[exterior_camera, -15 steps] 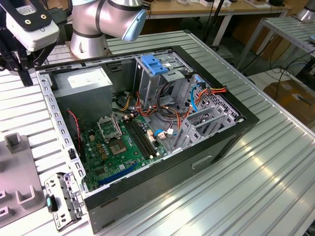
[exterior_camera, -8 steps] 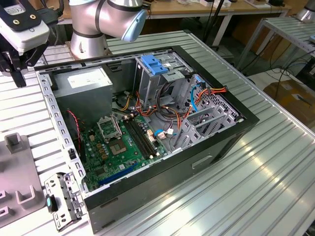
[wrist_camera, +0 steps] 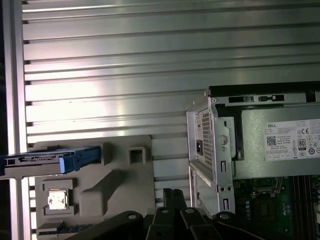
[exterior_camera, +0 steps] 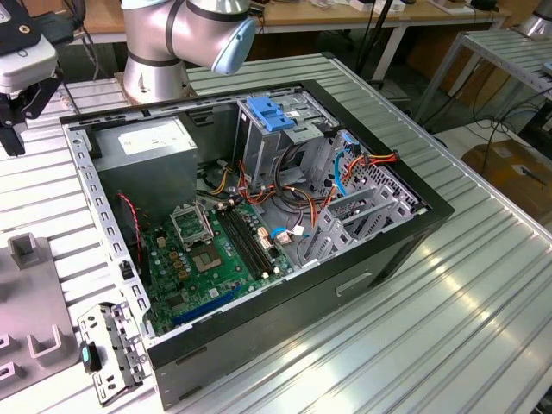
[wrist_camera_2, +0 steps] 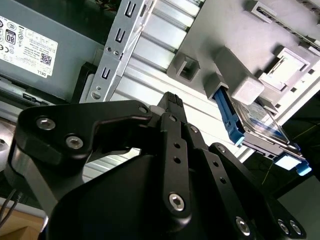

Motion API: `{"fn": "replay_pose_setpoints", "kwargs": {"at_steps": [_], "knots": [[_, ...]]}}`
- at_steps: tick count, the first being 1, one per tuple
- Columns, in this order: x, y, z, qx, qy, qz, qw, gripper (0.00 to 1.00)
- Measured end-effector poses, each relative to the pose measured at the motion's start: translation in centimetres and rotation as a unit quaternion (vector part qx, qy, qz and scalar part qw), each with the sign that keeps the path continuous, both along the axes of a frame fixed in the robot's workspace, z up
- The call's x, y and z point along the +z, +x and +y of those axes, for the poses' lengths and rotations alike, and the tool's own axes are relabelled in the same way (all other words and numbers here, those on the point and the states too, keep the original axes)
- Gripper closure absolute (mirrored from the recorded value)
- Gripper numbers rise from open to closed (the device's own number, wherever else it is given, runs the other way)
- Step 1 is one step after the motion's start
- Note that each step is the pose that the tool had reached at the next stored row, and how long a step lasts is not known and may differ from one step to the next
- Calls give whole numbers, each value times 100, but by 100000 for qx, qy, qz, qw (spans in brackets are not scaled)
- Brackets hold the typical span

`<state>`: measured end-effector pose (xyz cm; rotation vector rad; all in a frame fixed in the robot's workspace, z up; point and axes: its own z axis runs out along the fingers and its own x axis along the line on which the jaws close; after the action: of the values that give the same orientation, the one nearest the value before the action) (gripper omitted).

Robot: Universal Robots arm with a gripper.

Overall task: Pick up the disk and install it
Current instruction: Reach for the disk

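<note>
Nothing is done yet; the disk (wrist_camera: 35, 162) sits in a grey holder (wrist_camera: 125, 175) on the surface (wrist_camera: 150, 50) beside the computer case (wrist_camera: 215, 150), unpicked; my tool (wrist_camera: 173, 194), pinched together and empty, hangs near that case's corner.

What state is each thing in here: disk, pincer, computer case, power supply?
disk, standing on edge in the grey holder, not installed.
pincer, apart from the disk, not holding it.
computer case, lying on its side, open.
power supply, mounted inside the case.
</note>
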<state>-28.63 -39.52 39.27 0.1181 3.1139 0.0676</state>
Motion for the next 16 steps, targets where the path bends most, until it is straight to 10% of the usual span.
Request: {"fn": "replay_pose_setpoints", "kwargs": {"at_steps": [16], "knots": [[0,-35,4,0,2,-3,100000,89]]}}
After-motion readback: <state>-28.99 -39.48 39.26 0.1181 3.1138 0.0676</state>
